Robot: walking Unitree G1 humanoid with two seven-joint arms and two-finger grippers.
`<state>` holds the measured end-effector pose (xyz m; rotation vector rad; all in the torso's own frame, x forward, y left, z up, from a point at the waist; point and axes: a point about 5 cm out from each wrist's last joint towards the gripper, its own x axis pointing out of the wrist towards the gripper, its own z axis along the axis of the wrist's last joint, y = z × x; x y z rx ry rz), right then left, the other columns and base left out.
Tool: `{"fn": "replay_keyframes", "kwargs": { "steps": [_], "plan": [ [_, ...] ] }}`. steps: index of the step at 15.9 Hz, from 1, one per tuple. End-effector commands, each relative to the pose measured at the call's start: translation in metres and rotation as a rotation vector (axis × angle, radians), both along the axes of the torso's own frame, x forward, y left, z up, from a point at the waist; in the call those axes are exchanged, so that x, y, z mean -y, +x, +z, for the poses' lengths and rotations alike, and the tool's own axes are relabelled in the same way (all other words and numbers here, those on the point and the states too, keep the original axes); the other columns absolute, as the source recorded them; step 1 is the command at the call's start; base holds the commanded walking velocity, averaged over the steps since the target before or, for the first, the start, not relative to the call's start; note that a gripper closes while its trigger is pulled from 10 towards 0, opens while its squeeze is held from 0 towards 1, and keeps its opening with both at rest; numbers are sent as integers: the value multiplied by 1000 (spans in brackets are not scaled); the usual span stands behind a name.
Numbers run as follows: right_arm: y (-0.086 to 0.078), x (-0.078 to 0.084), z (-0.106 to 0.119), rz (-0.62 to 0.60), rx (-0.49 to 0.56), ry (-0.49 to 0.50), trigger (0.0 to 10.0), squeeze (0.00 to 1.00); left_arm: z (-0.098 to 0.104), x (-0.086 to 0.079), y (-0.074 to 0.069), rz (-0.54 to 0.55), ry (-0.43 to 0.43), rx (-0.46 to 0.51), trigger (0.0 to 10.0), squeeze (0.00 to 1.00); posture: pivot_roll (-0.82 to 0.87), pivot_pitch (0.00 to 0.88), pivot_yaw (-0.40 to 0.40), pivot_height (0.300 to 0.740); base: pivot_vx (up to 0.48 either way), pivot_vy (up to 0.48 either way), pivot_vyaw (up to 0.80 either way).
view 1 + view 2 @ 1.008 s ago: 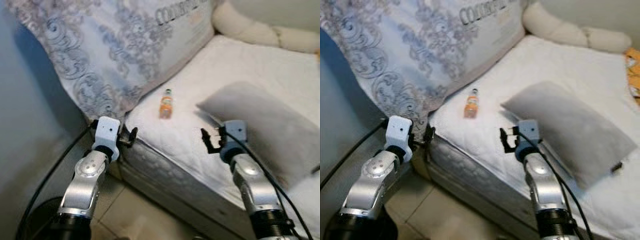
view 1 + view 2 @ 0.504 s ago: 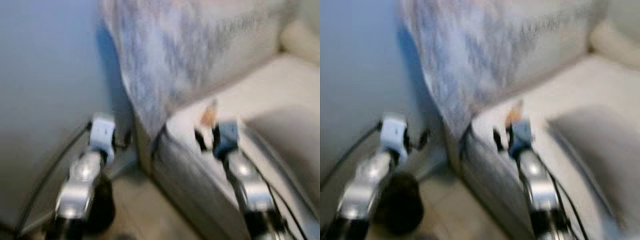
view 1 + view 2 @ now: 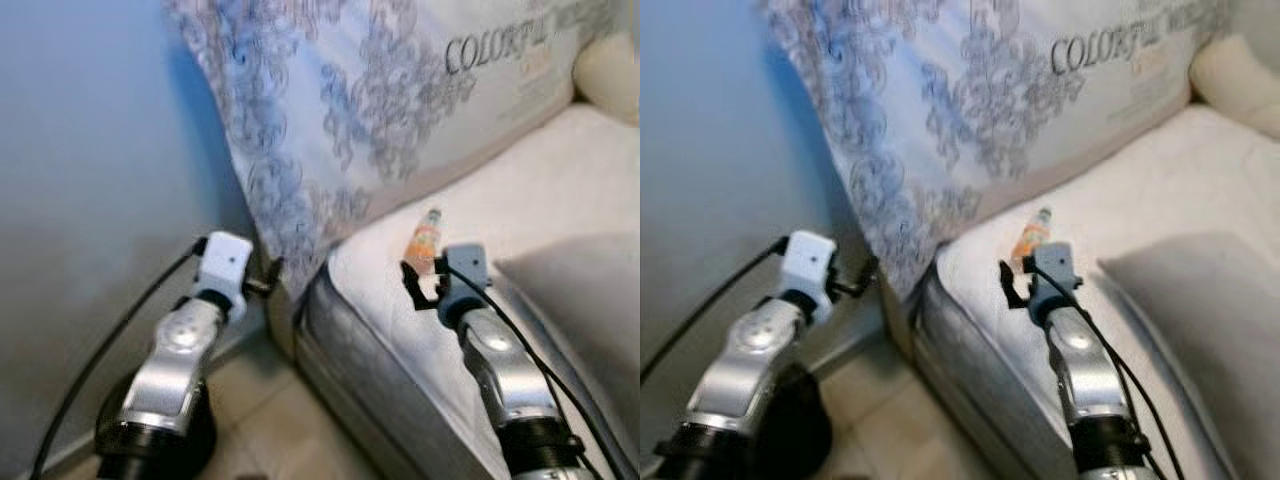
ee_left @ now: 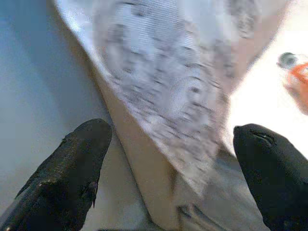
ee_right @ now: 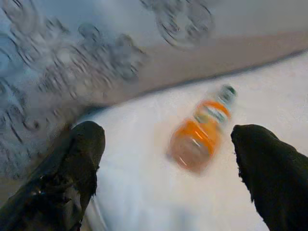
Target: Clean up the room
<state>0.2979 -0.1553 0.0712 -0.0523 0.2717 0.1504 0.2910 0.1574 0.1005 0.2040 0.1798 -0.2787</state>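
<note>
On the white quilted mattress (image 3: 520,215), just ahead of the right gripper's (image 5: 173,168) spread fingers, the small orange-labelled plastic bottle (image 5: 199,134) looks light, stiff and rollable, best pinched across its middle.

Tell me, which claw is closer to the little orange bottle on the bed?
The right claw. It sits open just in front of the bottle, which lies on the mattress. The left claw is off the bed's corner, beside the big patterned pillow.

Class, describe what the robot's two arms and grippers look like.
Both arms are silver metal with black lower joints. The left gripper has a white housing, the right gripper a grey-blue one. Each has two black fingers, and a black cable trails along each arm.
</note>
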Motion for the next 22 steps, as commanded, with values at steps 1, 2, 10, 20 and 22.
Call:
{"fn": "replay_keyframes", "kwargs": {
  "steps": [1, 2, 10, 20, 22],
  "plan": [
    [2, -9, 3, 23, 14, 8, 10000, 0, 0, -8, 0, 17, 21, -2, 10000, 859, 52, 0, 8, 740, 337, 0, 0],
    [3, -9, 4, 28, 16, 2, 10000, 0, 0, -8, 0, 15, 23, -2, 10000, 855, 52, 0, 9, 740, 337, 0, 0],
    [10, -4, 9, -21, 10, 58, 10000, 0, 1, -4, 1, -46, 68, -1, 10000, 835, 53, 0, 19, 740, 277, 0, 366],
    [24, 67, 6, -329, -216, -16, 10000, 1000, -7, 6, -24, -465, 113, -137, 10000, 843, 44, 0, 20, 740, 0, 0, 0],
    [31, 68, 1, -292, -328, -8, 10000, 1000, -6, 3, -28, -531, 132, -165, 10000, 839, 42, 0, 24, 740, 0, 0, 0]
  ]
}}
